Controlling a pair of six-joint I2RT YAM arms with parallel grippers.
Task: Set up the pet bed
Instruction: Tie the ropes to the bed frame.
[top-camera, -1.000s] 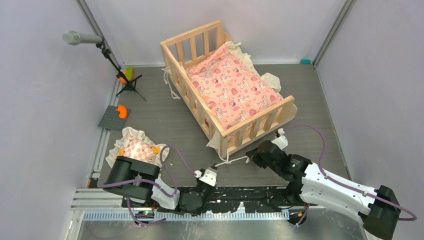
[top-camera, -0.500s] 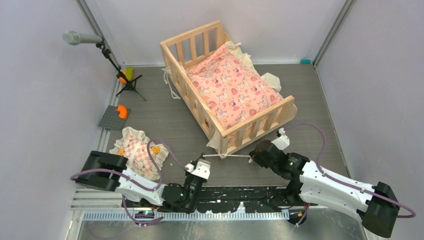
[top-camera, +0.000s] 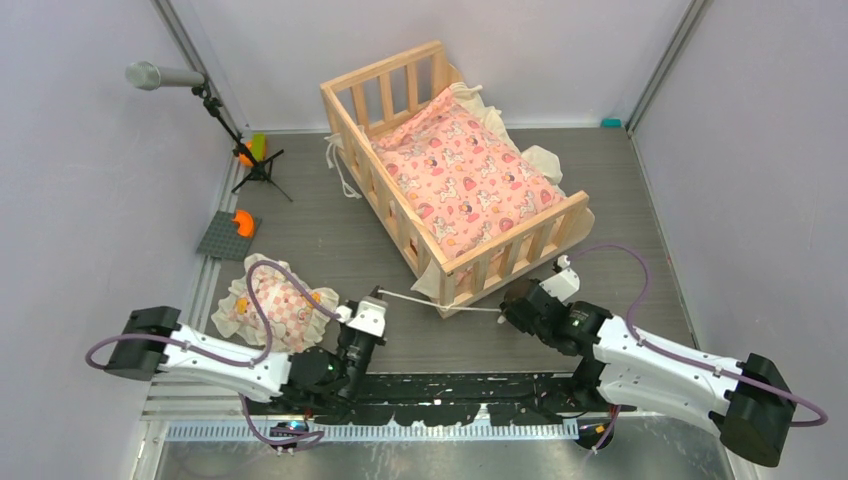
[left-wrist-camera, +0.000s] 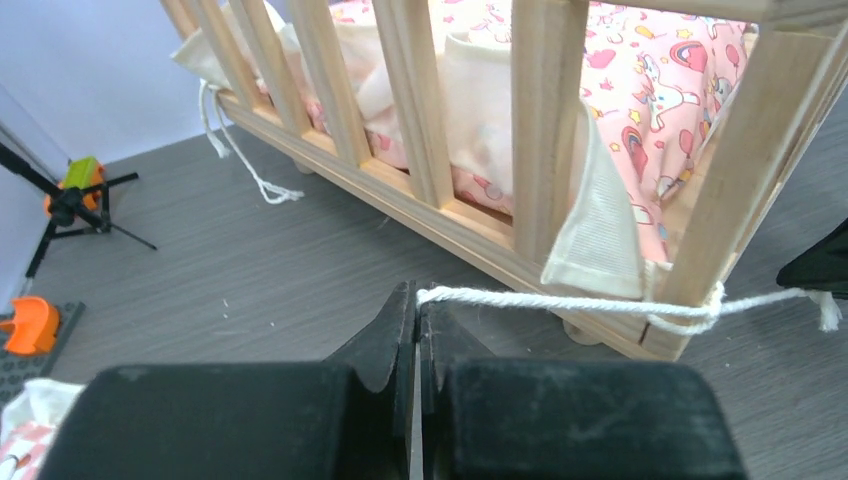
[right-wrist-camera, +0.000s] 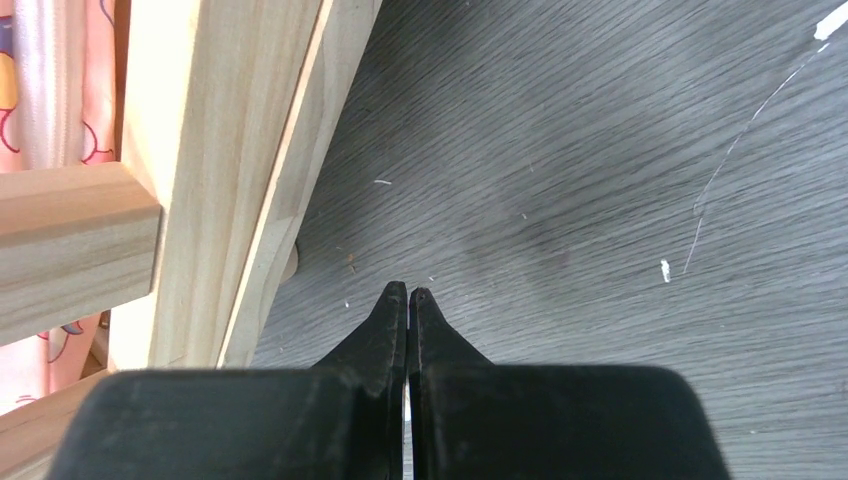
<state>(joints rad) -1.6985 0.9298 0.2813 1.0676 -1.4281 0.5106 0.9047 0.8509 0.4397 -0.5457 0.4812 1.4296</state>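
The left pincer (left-wrist-camera: 417, 300) is clamping a white cord (left-wrist-camera: 560, 300) between its tips; the cord is running off to that pincer's right, nearly straight, and is looping round the near corner post of the pet bed (left-wrist-camera: 545, 120); beyond the post its frayed end is lying close to the right pincer (top-camera: 504, 308); the right pincer's tips are pressing together low over the grey table (right-wrist-camera: 600, 200), and whether they are touching the cord cannot be told; the pet bed is standing just ahead of both pincers, with its corner immediately left of the right pincer's tips in the right wrist view; a pink cushion (top-camera: 465, 180) is lying inside the frame, beyond both pincers, its cream frill poking between the slats; a small frilled pillow (top-camera: 275, 305) is lying on the table near the left pincer, on its left side.
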